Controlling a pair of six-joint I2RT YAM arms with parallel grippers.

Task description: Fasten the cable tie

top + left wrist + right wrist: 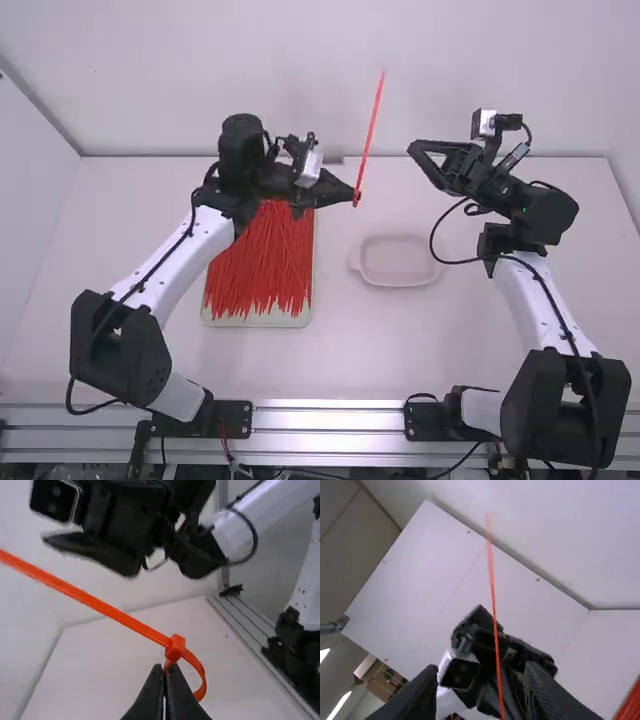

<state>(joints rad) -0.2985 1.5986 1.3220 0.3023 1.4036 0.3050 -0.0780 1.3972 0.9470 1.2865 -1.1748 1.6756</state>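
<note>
In the upper middle of the high view, the left claw (352, 197) is squeezed tight on the looped end of the orange cable tie (371, 120), which sticks straight up, and the right claw (425, 167) to its right is wide open, holding nothing.

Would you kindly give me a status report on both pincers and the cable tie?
Left pincer shut on cable tie, looped, tail upward. Right pincer open, apart from it. Nothing between them.
</note>
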